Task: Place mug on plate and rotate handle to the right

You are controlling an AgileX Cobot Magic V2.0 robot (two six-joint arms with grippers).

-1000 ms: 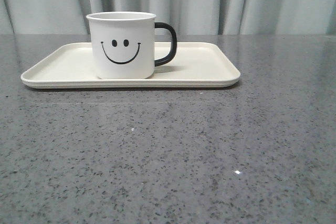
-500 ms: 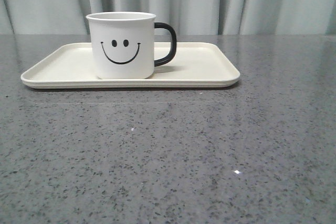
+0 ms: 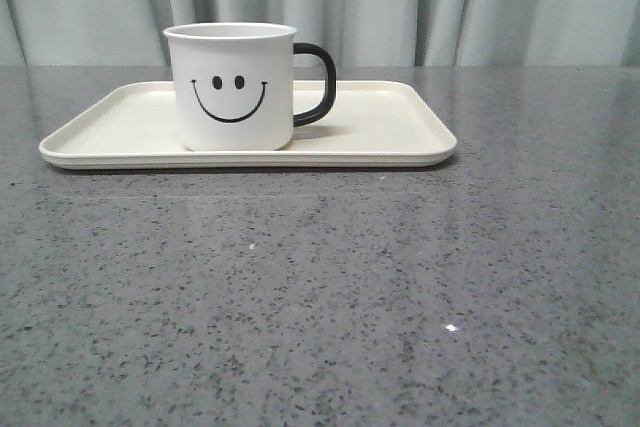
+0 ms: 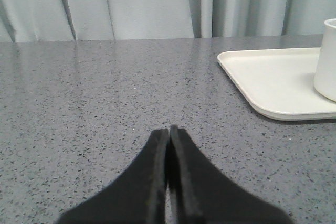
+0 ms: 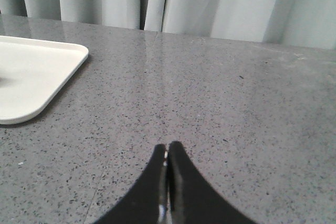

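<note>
White enamel or glazed ceramic, I judge, makes up the mug point(image 3: 236, 87), which stands upright on the cream plate point(image 3: 400, 127), left of the plate's middle in the front view, its smiley face turned toward me. Its black handle point(image 3: 318, 83) juts out to the right. From how things lie, the task looks done: mug on plate, handle to the right.

Both of my claws are clenched on nothing. My left gripper point(image 4: 168, 129) has its fingers pressed together over bare grey table point(image 3: 330, 297), with the plate's corner and a sliver of the mug off to one side of it. My right gripper point(image 5: 167, 146) is likewise pinched closed over the stone, and only a corner of the plate point(image 5: 47, 72) shows in its view. Neither touches anything.

Were I to handle the mug again, I would expect a stiff, smooth wall, likely slippery and able to chip if knocked. It looks empty from here, though I cannot see inside, so probably light. I would grip across the rim or the body rather than trust the thin handle loop, and turn it slowly, since the plate's slick surface may let it slide.
</note>
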